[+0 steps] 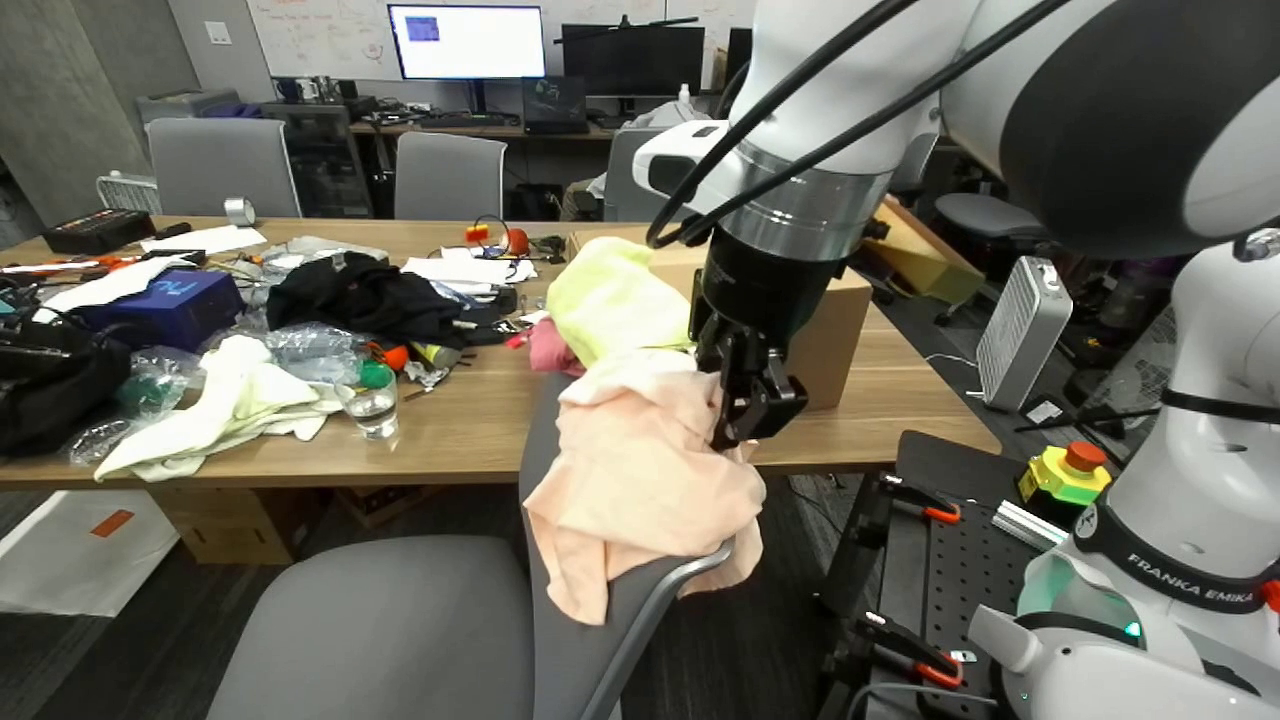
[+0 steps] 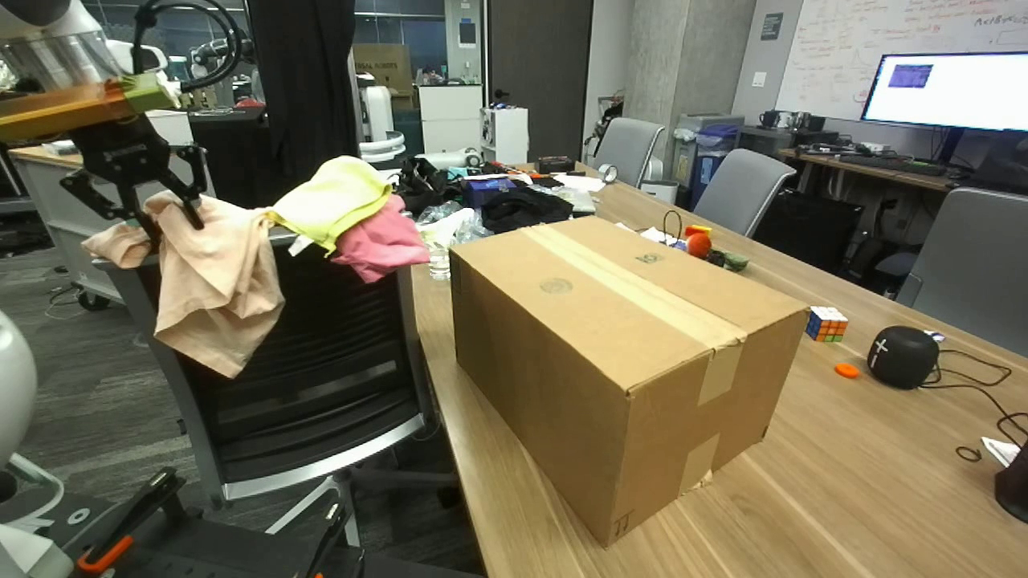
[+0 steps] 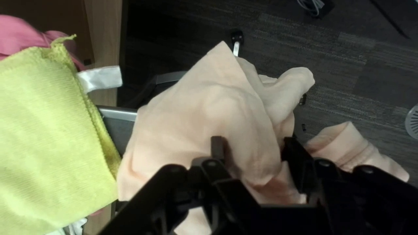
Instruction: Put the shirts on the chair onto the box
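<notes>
Peach shirt point(image 2: 221, 281), yellow shirt point(image 2: 333, 201) and pink shirt point(image 2: 381, 241) drape the chair point(image 2: 309, 369) at frame left in an exterior view; we see the tool point(image 2: 174, 231) straddling peach folds but cannot tell whether it grips.

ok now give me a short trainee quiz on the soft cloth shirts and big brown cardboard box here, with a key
1. Which shirt does the black two-fingered claw straddle?
2. True or false: on the grey office chair, the soft light yellow cloth shirt partly covers the soft pink cloth shirt.
3. The big rectangular brown cardboard box stands on: a) the chair; b) the long wooden table; c) the dark floor.

Key: 1, the soft pale peach-orange cloth shirt; 2, true; 3, b.
</notes>
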Controlling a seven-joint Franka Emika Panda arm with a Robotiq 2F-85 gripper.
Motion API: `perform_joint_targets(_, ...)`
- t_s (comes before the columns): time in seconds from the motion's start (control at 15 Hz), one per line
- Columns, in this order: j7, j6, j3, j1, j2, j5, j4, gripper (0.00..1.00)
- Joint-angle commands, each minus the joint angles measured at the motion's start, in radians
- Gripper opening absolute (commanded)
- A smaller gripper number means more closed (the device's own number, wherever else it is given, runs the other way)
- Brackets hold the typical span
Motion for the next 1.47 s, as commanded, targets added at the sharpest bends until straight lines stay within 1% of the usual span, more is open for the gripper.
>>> perform_joint_targets(0.0,0.005,0.015,-0.007,0.001,-0.011,-0.006,0.014,0.19)
perform_joint_targets(0.13,0.001,0.011,-0.012,0.001,-0.016,-0.003,0.020,0.05)
perform_joint_targets(0.2,-0.002,0.011,-0.015,0.001,-0.018,-0.003,0.022,0.00)
perform_joint_targets(0.6,-0.019,-0.005,-0.034,0.000,-0.050,0.000,0.040,0.02)
perform_joint_targets(0.8,-0.053,-0.058,-0.063,0.012,-0.096,0.036,0.098,0.02)
perform_joint_targets(0.93,-0.077,-0.109,-0.081,0.012,-0.129,0.048,0.161,0.02)
perform_joint_targets(1.0,-0.086,-0.151,-0.087,0.008,-0.140,0.048,0.211,0.02)
perform_joint_targets(1.27,-0.081,-0.309,-0.102,-0.015,-0.145,0.043,0.432,0.02)
perform_joint_targets(1.4,-0.070,-0.392,-0.106,-0.028,-0.123,0.044,0.558,0.02)
